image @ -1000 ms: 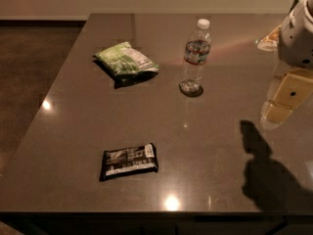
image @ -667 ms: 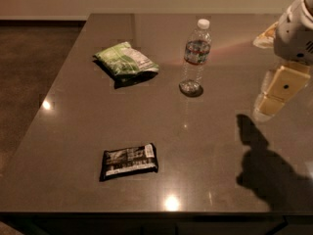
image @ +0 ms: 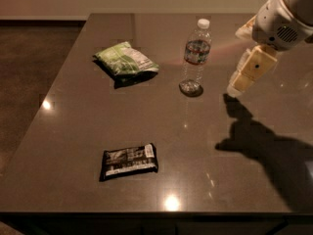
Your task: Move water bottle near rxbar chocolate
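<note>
The water bottle [image: 195, 53], clear plastic with a white cap and a red-and-blue label band, stands upright near the middle back of the dark table [image: 73, 131]. The rxbar chocolate [image: 129, 161], a flat black wrapper with white print, lies near the front edge, left of centre. My gripper [image: 237, 86] hangs above the table to the right of the bottle, about level with its upper part and apart from it. It holds nothing. Its shadow falls on the table at the right.
A green-and-white snack bag [image: 126, 61] lies to the left of the bottle, toward the back. The table's left edge drops off to a dark floor [image: 29, 72]. A wall runs behind the table.
My gripper has moved left, closer to the water bottle. The bottle, the bar and the snack bag have not moved.
</note>
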### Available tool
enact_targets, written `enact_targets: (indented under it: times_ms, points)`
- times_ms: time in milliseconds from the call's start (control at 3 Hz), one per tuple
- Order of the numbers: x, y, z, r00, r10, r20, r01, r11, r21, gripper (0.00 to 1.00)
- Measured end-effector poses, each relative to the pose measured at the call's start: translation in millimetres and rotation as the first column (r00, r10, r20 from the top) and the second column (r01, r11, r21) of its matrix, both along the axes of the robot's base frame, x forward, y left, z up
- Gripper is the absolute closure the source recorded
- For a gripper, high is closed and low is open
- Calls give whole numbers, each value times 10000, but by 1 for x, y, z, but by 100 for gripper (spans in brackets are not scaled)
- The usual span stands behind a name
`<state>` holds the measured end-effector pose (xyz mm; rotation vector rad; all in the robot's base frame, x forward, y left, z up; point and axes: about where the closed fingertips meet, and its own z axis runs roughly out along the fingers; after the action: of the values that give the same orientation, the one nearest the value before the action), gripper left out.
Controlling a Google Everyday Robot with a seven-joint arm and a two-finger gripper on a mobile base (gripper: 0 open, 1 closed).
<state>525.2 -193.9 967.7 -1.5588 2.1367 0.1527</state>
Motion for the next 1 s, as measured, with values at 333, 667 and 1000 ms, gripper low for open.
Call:
enact_targets:
  times_ms: [333, 667, 1000]
  points:
    - [33, 8, -4, 9997, -225, 92, 216, 9962, 842, 0]
    - [64, 16, -11, 9986, -495, 209, 454, 9854, 1643, 0]
    - [89, 29, -20, 9980, -591, 241, 519, 9717, 2302, 0]
